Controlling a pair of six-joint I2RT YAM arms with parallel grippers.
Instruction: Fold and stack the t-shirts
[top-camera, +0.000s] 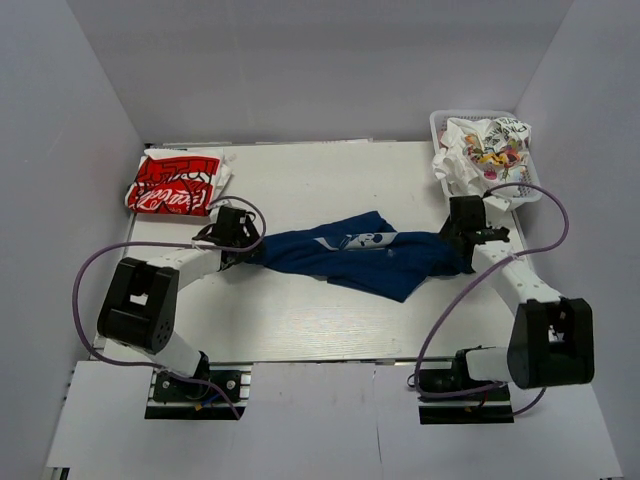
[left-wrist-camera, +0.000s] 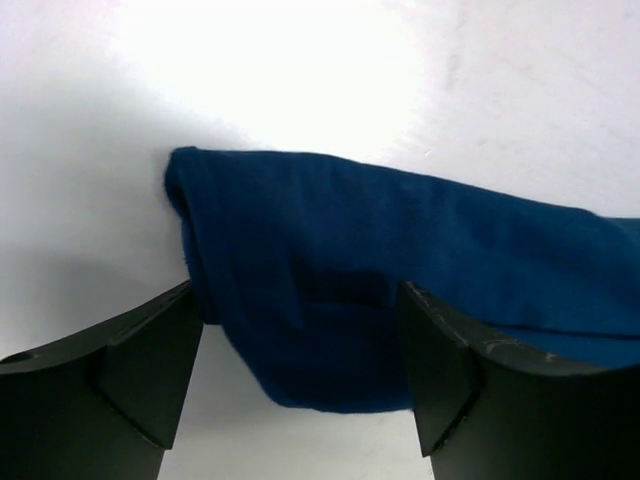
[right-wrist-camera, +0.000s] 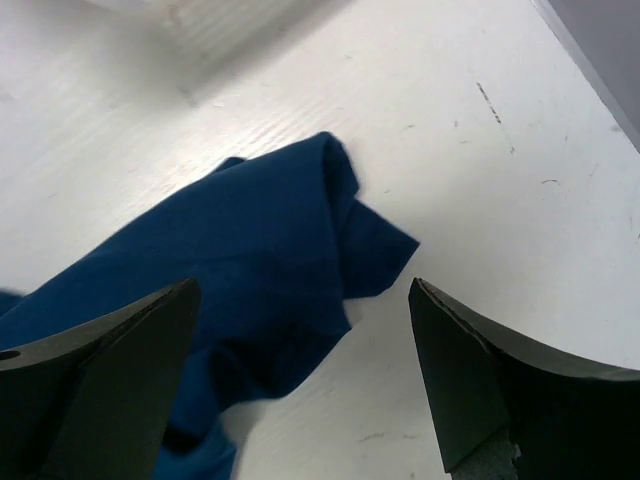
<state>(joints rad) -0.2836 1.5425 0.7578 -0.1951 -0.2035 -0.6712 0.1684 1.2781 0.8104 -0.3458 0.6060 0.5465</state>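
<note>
Navy t-shirt (top-camera: 350, 255), one, strung across the counter (top-camera: 300, 320), long axis left to right: left end within the left jaws, right end below the right jaws, both pairs wide open.

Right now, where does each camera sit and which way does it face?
Top external: fixed above and behind the arm bases, looking down on the table; both arms show whole, with the navy t-shirt lying between them.
Left wrist: on the left arm, looking down past the open left gripper at one bunched end of that shirt.
Right wrist: on the right arm, looking down past the open right gripper at the shirt's other end.
Shared: all three show the navy t-shirt on the table.
</note>
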